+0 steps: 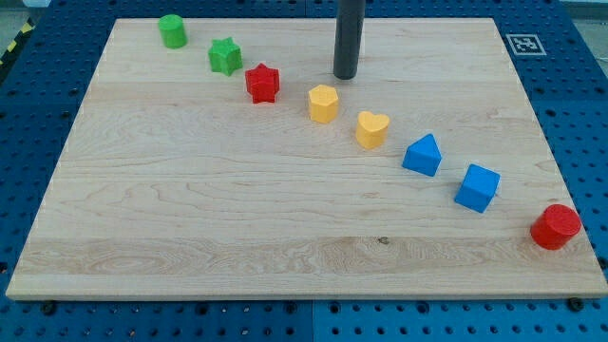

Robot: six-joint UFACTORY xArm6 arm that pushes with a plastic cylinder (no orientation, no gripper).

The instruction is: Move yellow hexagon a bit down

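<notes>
Camera view — my tip [345, 76] rests on the surface [190, 218] just above and slightly right of the yellow hexagon [324, 104], near but apart. Hexagon sits mid-row, between red star [262, 83] and yellow heart [371, 128]. End effector is a bare rod — grasps nothing. A push toward the view's bottom looks lined up, maybe nudge left first.

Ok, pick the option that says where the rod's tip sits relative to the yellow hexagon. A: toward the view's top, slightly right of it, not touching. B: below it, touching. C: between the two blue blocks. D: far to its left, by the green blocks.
A: my tip stands just above and slightly right of the yellow hexagon in the view, with bare wooden board showing between them.
</notes>
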